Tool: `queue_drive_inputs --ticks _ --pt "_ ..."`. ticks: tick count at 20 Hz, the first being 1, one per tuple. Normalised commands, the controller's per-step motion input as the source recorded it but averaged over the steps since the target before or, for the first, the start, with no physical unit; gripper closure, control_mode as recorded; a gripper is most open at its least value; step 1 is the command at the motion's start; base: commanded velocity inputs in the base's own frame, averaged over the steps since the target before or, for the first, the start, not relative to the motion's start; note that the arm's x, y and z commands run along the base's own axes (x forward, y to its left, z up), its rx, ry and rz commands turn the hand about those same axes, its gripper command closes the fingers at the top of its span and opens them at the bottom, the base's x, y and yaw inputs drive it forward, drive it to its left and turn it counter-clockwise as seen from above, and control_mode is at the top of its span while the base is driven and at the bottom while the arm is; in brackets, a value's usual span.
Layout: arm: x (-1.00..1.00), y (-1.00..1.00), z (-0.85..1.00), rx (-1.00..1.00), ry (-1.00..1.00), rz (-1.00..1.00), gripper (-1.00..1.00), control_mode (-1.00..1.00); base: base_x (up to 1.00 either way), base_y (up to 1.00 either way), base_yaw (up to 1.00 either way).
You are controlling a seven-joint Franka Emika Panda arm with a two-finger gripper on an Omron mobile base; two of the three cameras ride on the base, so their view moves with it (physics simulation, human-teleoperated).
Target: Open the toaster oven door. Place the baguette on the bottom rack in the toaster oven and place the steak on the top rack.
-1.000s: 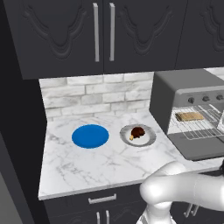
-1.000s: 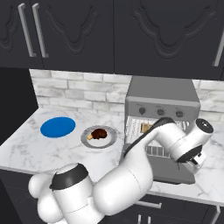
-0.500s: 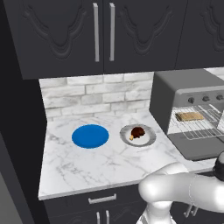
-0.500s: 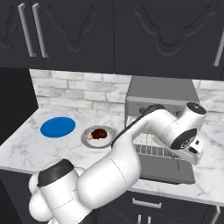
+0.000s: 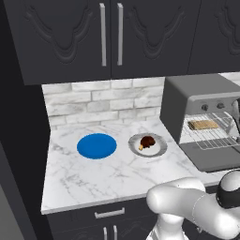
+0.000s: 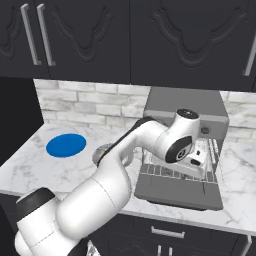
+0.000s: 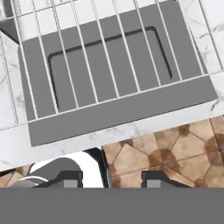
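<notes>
Dark cabinets and a pale brick backsplash frame a marble counter [image 5: 98,173]. Over the lowered toaster oven door [image 6: 178,191], the gripper [image 7: 107,180] shows 2 finger tips [image 7: 72,178] standing apart with nothing between them, so the jaws are empty and part open. From the hand view they look down on the door's window and the wire rack [image 7: 87,57] pulled out above it, with marble edge and tiled floor below. In the right base view the hand sits at the mouth of the toaster oven [image 5: 201,103], low over the rack.

The door already lies flat, and the baguette [image 5: 202,124] rests on a rack inside the oven. I cannot tell for certain from these views that it is the bottom rack. The steak [image 5: 147,142] sits on a small grey plate [image 5: 159,149] on the counter, beside a blue plate [image 5: 96,146] and well apart from the hand.

Judging from that, the step in hand is reaching in at the oven rack. To fetch the steak afterwards, the hand should lift clear of the rack wires before swinging left, spread its fingers wider, and descend squarely over the small lump so it does not skid on the plate.
</notes>
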Motion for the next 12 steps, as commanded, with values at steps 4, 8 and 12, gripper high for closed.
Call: queue_drive_inputs --ticks 4,8,12 --pt "-0.06 0.62 0.06 -0.04 0.01 0.01 -1.00 -1.00 0.00 0.00 0.00" --pt "0.07 0.59 0.18 0.00 0.12 -0.01 -1.00 -1.00 0.00 0.00 0.00" --pt "0.14 0.55 0.14 0.00 0.12 0.00 -1.00 -1.00 0.00 0.00 0.00"
